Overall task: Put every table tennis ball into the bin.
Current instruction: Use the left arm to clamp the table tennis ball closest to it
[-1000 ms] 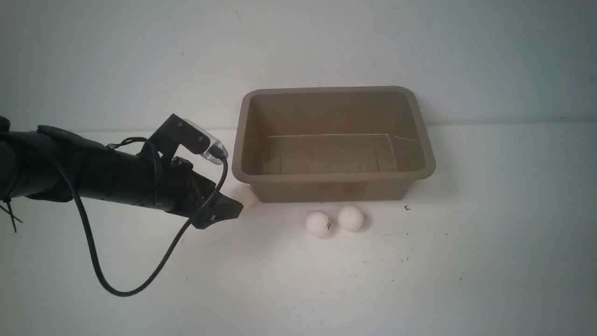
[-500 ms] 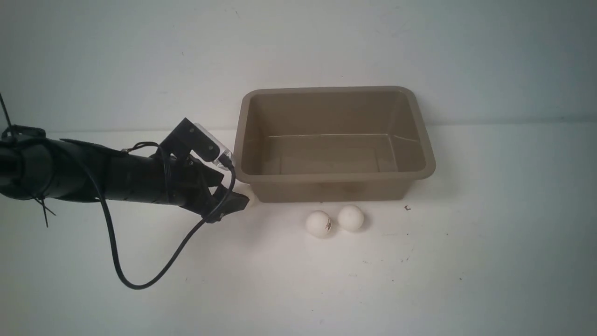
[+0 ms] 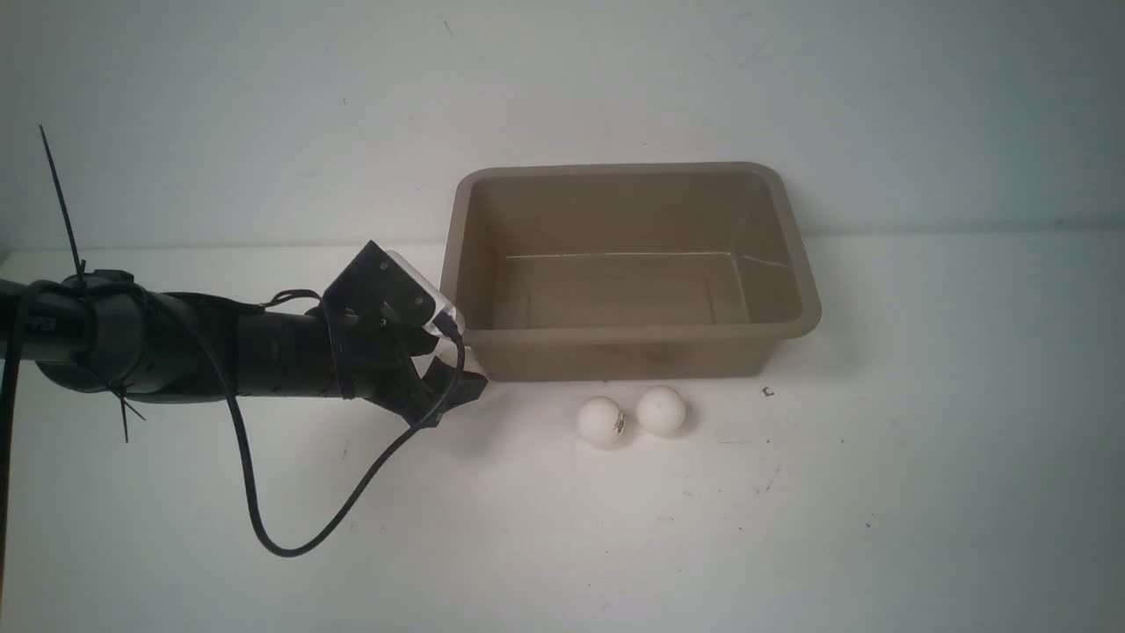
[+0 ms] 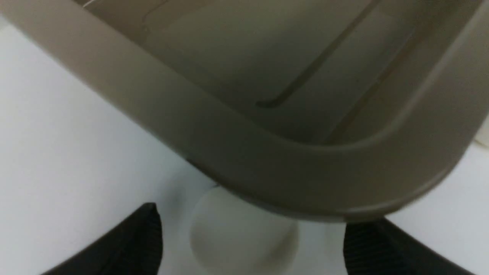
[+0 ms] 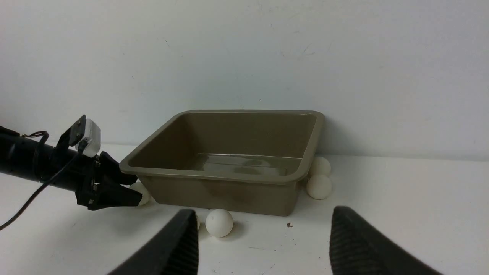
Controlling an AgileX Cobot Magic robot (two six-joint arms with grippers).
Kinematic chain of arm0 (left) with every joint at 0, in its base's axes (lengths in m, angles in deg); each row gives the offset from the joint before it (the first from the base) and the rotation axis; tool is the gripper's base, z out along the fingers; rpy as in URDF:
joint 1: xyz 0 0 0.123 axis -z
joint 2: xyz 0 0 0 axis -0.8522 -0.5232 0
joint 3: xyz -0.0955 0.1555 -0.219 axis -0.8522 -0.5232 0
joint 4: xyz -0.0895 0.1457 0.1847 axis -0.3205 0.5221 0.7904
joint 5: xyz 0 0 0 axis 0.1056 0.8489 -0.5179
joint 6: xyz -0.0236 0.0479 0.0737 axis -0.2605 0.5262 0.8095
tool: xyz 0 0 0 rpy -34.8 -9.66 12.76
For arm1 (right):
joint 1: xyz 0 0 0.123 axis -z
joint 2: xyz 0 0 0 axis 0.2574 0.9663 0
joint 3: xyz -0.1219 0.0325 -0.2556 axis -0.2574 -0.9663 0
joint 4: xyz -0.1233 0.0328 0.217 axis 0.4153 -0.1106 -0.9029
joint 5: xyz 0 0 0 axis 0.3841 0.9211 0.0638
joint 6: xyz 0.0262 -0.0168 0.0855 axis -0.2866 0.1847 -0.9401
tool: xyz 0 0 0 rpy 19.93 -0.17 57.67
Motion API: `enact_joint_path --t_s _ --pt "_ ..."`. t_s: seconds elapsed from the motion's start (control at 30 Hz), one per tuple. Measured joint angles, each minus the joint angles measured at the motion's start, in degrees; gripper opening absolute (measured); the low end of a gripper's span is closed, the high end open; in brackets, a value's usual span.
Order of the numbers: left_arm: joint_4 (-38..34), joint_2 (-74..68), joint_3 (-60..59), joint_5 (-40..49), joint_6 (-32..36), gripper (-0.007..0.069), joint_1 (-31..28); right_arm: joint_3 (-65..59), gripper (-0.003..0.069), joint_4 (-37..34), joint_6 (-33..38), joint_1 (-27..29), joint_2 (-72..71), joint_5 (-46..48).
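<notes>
**Front view with both wrist views.** At far left, the left arm (image 3: 176,352) reaches across the white table (image 3: 562,545), and a black cable (image 3: 290,536) loops beneath it. The left gripper (image 3: 453,391) sits low at the near left corner of the bin (image 3: 633,335), its jaws spread wide. In the left wrist view we see the corner ball (image 4: 240,233) lying on the table between the two fingers (image 4: 133,244). It touches neither finger and is tucked under the bin's flared rim.

The bin stands upright against the wall (image 3: 562,88). Just in front of its near wall we find the marked ball (image 3: 601,422), which bears a small dark print. The plain ball (image 3: 661,411) lies close beside it.

The right wrist view adds the near side ball (image 5: 319,187) and the far side ball (image 5: 320,166), close together by the bin's right wall. Every ball we see lies outside the bin.

The right gripper (image 5: 263,229) shows only in its own view. Its fingers stand apart with nothing between them, held back on the robot's side of the bin.
</notes>
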Motion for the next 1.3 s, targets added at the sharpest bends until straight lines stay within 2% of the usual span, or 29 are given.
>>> enact_joint_path --t_s 0.27,0.4,0.5,0.57,0.87,0.97,1.1,1.13,1.3 --pt "-0.26 -0.37 0.00 -0.58 3.58 0.0559 0.00 0.00 0.0423 0.00 0.00 0.00 0.00 0.88" --pt "-0.31 -0.37 0.00 -0.64 4.01 0.0484 0.00 0.00 0.0423 0.00 0.00 0.00 0.00 0.87" --pt "-0.31 -0.37 0.00 -0.64 4.21 0.0351 0.00 0.00 0.0423 0.00 0.00 0.00 0.00 0.99" --pt "-0.31 -0.37 0.05 -0.64 4.61 0.0317 0.00 0.00 0.0423 0.00 0.00 0.00 0.00 0.99" --pt "-0.31 -0.11 -0.02 -0.64 5.01 0.0321 -0.12 0.00 0.0423 0.00 0.00 0.00 0.00 1.03" --pt "-0.26 1.88 -0.13 -2.03 2.41 0.0321 -0.68 0.00 0.0423 -0.27 0.00 0.00 0.00 1.03" --pt "3.25 6.30 -0.13 -4.62 -4.43 0.0321 -1.34 0.00 0.0423 -0.54 0.00 0.00 0.00 1.03" --pt "6.87 8.45 -0.13 -5.23 -8.20 0.0321 -1.45 0.00 0.0423 -0.91 0.00 0.00 0.00 1.03" --pt "17.97 15.11 -0.13 -6.32 -18.59 0.0321 -1.67 0.00 0.0423 -2.35 0.00 0.00 0.00 1.03"
